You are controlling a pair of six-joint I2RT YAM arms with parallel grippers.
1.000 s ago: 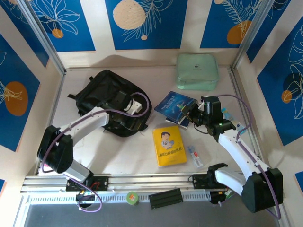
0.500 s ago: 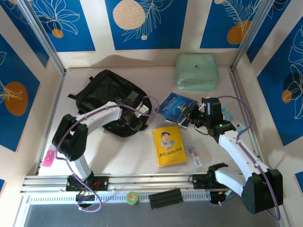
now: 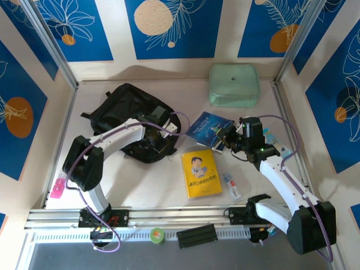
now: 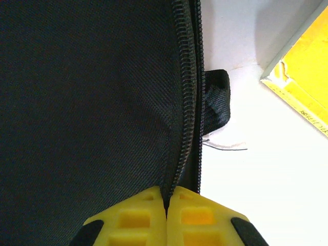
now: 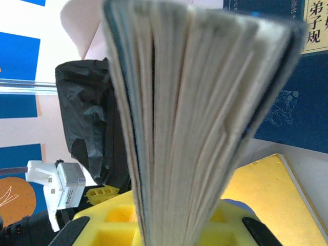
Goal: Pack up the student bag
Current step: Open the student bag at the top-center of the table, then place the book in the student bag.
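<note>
A pale, off-white bench [image 3: 157,180] is lying inside a three-sided booth. A cream back wall [image 3: 115,34] is carrying blue panels [image 3: 173,28] printed with white leaf outlines and a large cream disc [image 3: 153,17]. The side walls are showing the same blue panels, the left one [image 3: 17,112] with an orange disc and the right one [image 3: 337,107] likewise. Two slanting metal posts [image 3: 48,42] [image 3: 301,42] are framing the back corners. A metal rail [image 3: 169,215] is running along the near edge, with a grey strip [image 3: 67,256] lying below it. Soft, even light is falling from above, casting faint shadows on the low cream band [image 3: 140,70] of the back wall.
</note>
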